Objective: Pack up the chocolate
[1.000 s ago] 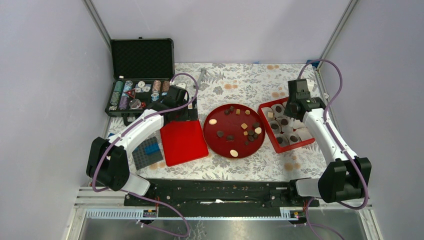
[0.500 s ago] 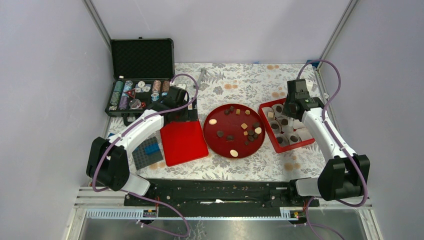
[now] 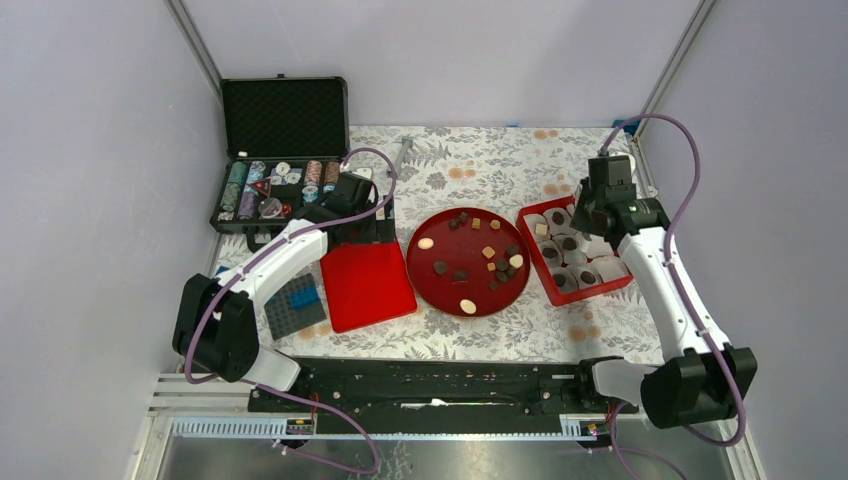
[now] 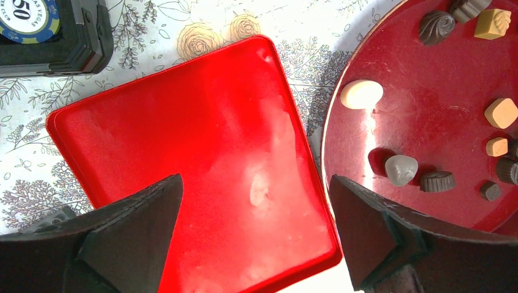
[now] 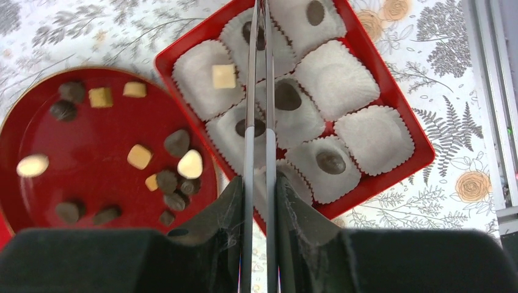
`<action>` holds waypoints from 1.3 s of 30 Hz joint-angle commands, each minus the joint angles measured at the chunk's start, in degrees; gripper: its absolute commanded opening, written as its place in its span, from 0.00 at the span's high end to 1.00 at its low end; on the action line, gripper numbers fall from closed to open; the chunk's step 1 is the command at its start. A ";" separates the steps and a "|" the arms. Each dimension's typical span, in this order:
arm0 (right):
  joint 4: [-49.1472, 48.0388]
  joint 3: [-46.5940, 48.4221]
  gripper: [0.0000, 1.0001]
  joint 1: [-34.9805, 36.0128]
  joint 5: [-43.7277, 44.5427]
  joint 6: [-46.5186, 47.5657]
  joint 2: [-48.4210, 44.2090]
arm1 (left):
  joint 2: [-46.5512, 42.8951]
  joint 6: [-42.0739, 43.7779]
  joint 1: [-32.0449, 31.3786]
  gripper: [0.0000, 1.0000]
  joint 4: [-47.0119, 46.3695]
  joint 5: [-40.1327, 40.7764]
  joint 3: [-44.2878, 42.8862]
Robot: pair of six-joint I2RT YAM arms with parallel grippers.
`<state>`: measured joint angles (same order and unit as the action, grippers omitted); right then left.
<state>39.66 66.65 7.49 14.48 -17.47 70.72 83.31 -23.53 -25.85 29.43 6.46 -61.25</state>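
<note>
Floral-patterned table (image 3: pixel 480 160) and what sits on it

An open black case (image 3: pixel 285 118) stands at the far left corner, with a thin grey bar (image 3: pixel 403 153) just right of it near the far edge. Across the middle, left to right: a flat red lid (image 3: pixel 367 283), a round red plate (image 3: pixel 445 290) and a red box (image 5: pixel 372 182) lined with paper cups. A blue and dark grey brick plate (image 3: pixel 295 305) lies toward the near left corner.
</note>
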 commanded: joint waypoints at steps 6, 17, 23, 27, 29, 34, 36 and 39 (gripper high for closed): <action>16.06 10.60 0.85 17.26 -4.76 2.75 -3.30 | -2.36 -0.38 0.27 0.01 -2.45 0.76 -0.28; 23.62 6.44 0.79 30.06 -4.47 -2.74 -3.36 | -2.89 -0.20 0.27 0.01 -1.22 0.90 -1.28; 23.14 4.03 0.72 30.07 -3.13 -4.11 -3.00 | -2.28 -0.46 0.27 0.01 -1.22 -0.30 -1.32; 20.93 2.56 0.66 30.11 -3.63 -4.70 -2.66 | -2.30 -0.02 0.27 0.01 -1.23 0.10 -1.30; 20.20 2.45 0.62 30.10 -3.76 -4.48 -2.16 | -2.08 0.22 0.27 0.01 -1.25 0.22 -1.37; 18.48 2.35 0.58 30.13 -3.58 -3.39 -0.41 | -1.24 -0.01 0.27 0.01 -1.31 -0.04 -1.52; 17.84 2.06 0.57 30.12 -3.58 -3.15 0.25 | -0.95 -0.03 0.27 0.01 -1.31 -0.04 -1.66; 16.73 1.70 0.56 30.11 -3.63 -2.68 0.87 | -0.79 0.19 0.27 0.01 -1.48 0.36 -1.59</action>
<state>59.16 68.51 37.23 9.89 -20.88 70.98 82.94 -23.79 -25.85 29.47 6.46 -61.25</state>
